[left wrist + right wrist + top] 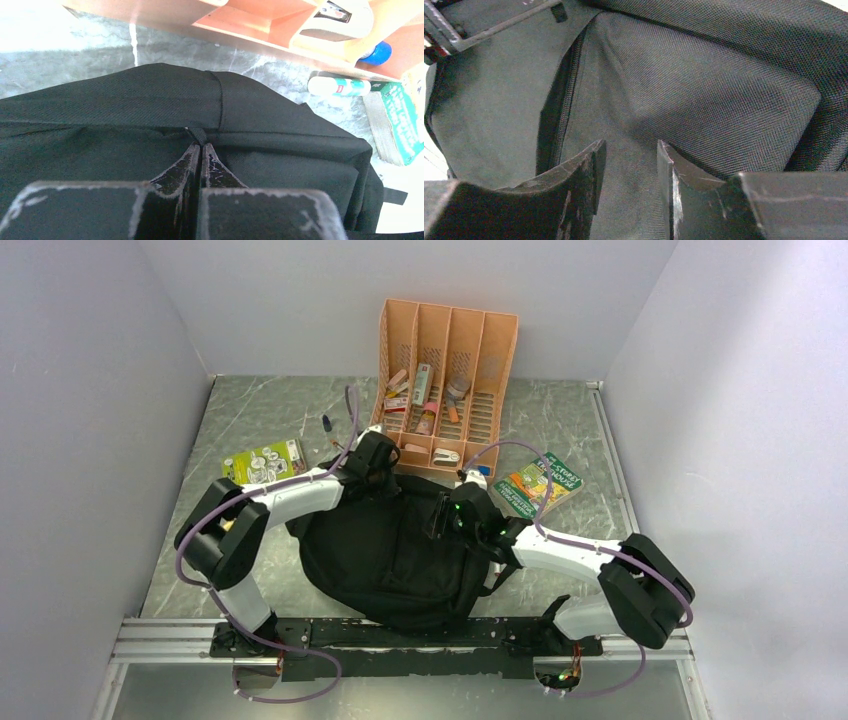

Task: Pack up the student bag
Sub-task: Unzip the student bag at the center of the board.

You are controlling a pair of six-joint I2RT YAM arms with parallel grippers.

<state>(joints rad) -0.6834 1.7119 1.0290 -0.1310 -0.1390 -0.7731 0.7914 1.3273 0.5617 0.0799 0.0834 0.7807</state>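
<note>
Two risks stand out, reading across. On the left, the left pincer [201, 150] is pressed together at the far top edge of the student bag [390, 555]. Its tips sit right at a small fabric tab [198, 133] on the seam, but I cannot tell whether the tab is truly caught between them. If the hold is only on the tab's very end, a pull would likely slip off; if it has gathered cloth too, the pull could drag the whole bag. The bag lies flat in the middle of the surface [250, 410], just in front of the orange file organiser [497, 360], so a hard tug that way may knock the organiser or the glue stick [339, 86] beside it. On the right, the right pincer [629, 150] is spread over the bag's front panel beside a zip line [566, 85], gripping nothing. Unless it pins the cloth, the soft bag would probably shift rather than open.
</note>
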